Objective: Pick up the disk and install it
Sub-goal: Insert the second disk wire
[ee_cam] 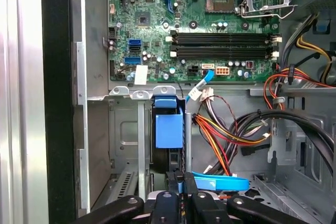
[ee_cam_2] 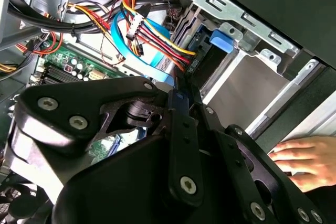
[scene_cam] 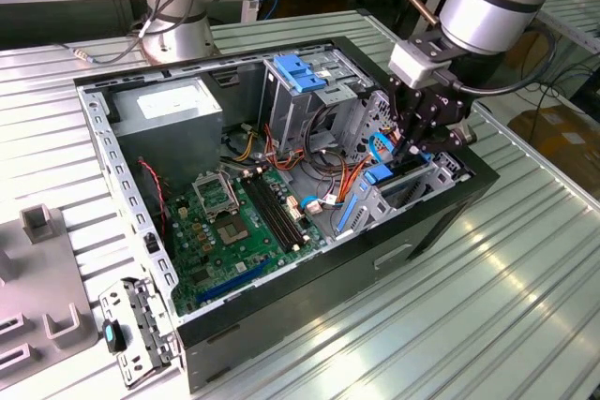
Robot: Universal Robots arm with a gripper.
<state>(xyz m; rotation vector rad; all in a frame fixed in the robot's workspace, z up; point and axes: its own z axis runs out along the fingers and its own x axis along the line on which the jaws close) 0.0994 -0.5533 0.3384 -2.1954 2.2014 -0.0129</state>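
The disk [ee_cam: 169, 127] stands on edge in the metal drive bay [ee_cam: 123, 129] at the open computer case's front corner, its bright blue rail and tab facing up. In the exterior view that blue tab of the disk [scene_cam: 380, 175] shows just below my gripper [scene_cam: 419, 149], which reaches down into the bay from the exterior view's right. My gripper [ee_cam: 181, 179] has its dark fingers [ee_cam: 167, 203] drawn close together on a thin blue edge of the disk's near end. The second wrist view has the gripper [ee_cam_2: 179, 94] in front of the disk's blue tab [ee_cam_2: 220, 40].
Red, orange and black wires [ee_cam: 226, 129] and a flat blue cable [ee_cam: 220, 183] lie right beside the bay. The green motherboard [scene_cam: 230, 222] covers part of the case floor. A person's hand [ee_cam_2: 304, 161] rests outside the case wall. A second arm's base [scene_cam: 178, 25] stands behind the case.
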